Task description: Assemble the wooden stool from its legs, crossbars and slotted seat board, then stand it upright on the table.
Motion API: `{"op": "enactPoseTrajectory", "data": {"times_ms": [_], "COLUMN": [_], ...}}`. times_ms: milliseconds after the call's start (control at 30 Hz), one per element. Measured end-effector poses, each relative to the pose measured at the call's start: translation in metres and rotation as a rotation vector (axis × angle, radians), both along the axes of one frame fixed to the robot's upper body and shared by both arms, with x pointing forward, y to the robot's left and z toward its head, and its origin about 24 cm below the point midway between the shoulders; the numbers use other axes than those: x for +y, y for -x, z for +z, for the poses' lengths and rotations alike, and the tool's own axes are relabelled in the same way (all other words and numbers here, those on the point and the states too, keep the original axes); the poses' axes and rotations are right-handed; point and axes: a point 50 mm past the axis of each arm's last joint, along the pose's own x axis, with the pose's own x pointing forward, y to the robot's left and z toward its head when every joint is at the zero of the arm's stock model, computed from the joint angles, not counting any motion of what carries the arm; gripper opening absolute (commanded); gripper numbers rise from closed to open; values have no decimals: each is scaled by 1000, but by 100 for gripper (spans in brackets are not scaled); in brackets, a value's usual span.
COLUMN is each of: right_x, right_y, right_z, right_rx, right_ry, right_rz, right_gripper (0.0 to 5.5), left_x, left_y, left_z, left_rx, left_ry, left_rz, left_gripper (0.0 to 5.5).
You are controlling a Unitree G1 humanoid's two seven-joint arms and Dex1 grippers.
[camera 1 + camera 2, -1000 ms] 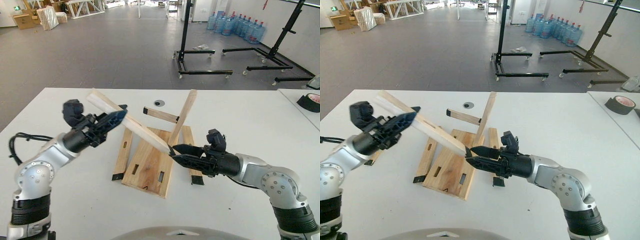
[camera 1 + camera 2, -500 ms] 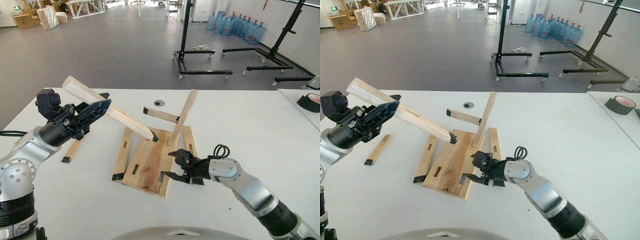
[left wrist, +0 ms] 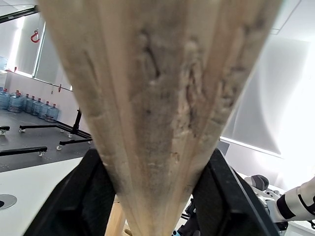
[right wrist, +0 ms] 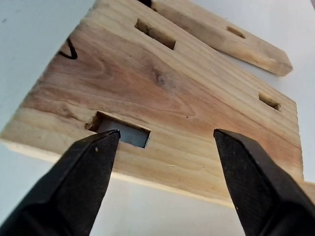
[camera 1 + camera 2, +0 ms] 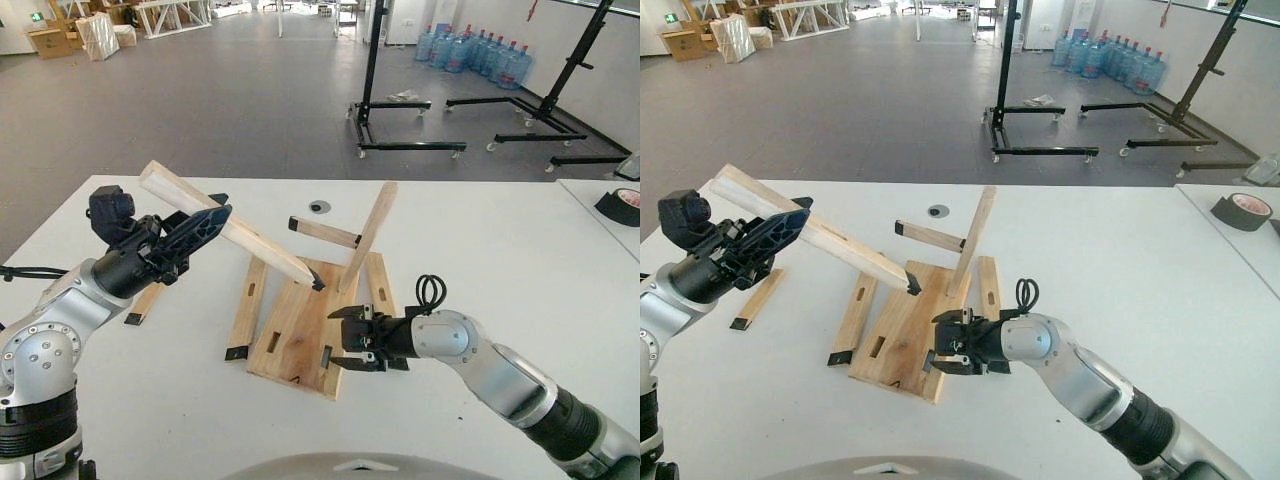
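Note:
The slotted seat board (image 5: 296,322) lies flat on the white table. One leg (image 5: 368,232) stands tilted in a slot at its far right corner. My left gripper (image 5: 203,227) is shut on a second leg (image 5: 238,238), held slanting in the air, its black tip just above the board's far edge. In the left wrist view this leg (image 3: 157,88) runs between the dark fingers (image 3: 86,196). My right gripper (image 5: 338,338) is open, low at the board's near right edge. One fingertip is at a slot (image 4: 123,133) in the board (image 4: 187,103).
Another slotted leg (image 5: 246,303) lies left of the board, and one (image 5: 378,283) lies along its right side. A crossbar (image 5: 322,231) juts from the standing leg, a short one (image 5: 145,302) lies at far left. A tape roll (image 5: 620,204) sits far right.
My right gripper left the held leg's tip and dropped to the board's near edge. My left arm drew the leg a little to the left, then eased it slightly back.

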Motion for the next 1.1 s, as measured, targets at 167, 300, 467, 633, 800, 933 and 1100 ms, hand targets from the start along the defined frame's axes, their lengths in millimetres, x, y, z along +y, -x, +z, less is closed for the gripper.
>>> {"op": "enactPoseTrajectory", "data": {"times_ms": [167,300,467,633,800,933,1100], "right_x": [-15,-22,-33,-41,-43,-42,-36], "right_y": [5,2,-5,-12,-18,-22,-26], "right_z": [6,12,19,20,21,24,38], "right_rx": [-32,-105,-166,-205,-226,-241,-210], "right_ry": [101,137,188,225,224,199,66], "right_rz": [101,183,237,232,195,175,121], "right_gripper": [352,352,352,352,352,352,352], "left_x": [-2,-2,-2,-1,-2,-5,-6], "left_y": [-1,1,2,1,1,-2,-21], "left_z": [-2,-3,-8,-9,-10,-18,-45], "left_rx": [5,5,19,12,8,-7,14], "left_ry": [-6,-5,3,-10,-24,-72,-186], "left_rz": [-5,3,20,35,34,25,-21], "left_gripper": [203,203,203,203,203,203,203]}}
